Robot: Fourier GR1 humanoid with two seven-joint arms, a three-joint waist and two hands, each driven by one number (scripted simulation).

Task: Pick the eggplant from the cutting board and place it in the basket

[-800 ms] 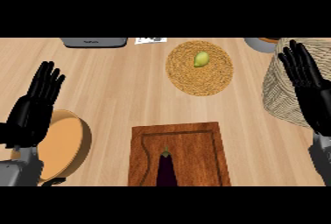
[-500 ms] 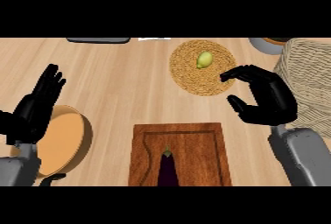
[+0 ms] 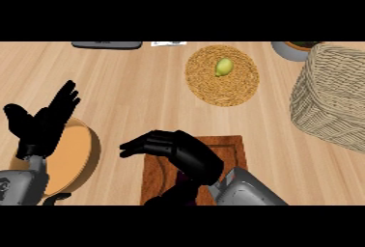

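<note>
My right hand hovers over the near left part of the brown cutting board, palm down, fingers loosely bent and thumb sticking out to the left, with nothing held. Hand and forearm hide most of the eggplant; only a dark purple bit shows under the wrist at the lower edge. The wicker basket stands at the right edge, well away from the hand. At the left, my left hand rests open, fingers up.
A round woven mat with a yellow-green fruit lies beyond the board. A round wooden plate sits under the left hand. A grey pot and a dark flat object stand along the far edge.
My right hand has swung from up beside the basket down and left to over the cutting board, now covering the eggplant. The view has shifted slightly. The left hand has turned a little, its thumb now out to the left.
</note>
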